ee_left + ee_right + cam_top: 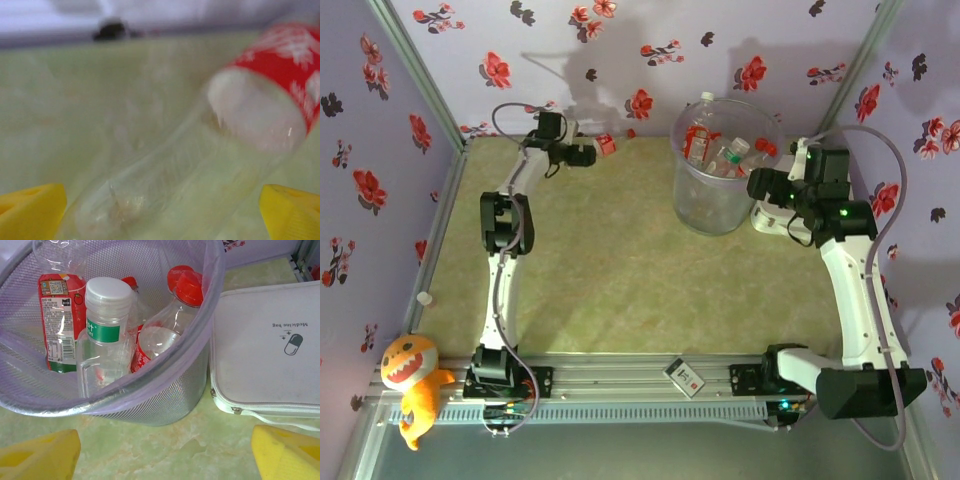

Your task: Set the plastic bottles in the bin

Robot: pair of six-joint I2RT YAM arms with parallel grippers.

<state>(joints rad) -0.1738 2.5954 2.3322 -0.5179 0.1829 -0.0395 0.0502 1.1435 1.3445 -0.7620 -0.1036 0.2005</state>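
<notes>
A clear plastic bottle with a red label lies on the green table at the back left, its red end just past my left gripper. In the left wrist view it stretches, blurred, between the wide-apart yellow fingers of my left gripper, which is open. The bin stands at the back right with several bottles inside. My right gripper hangs by the bin's right side. Its fingertips are spread, my right gripper open and empty above the table beside the bin's wall. A white-capped bottle and a red-capped one show inside.
A white zipped medicine case lies against the bin's right side. An orange plush toy sits at the near left corner. A small card rests on the front rail. Flowered walls close in the back and sides.
</notes>
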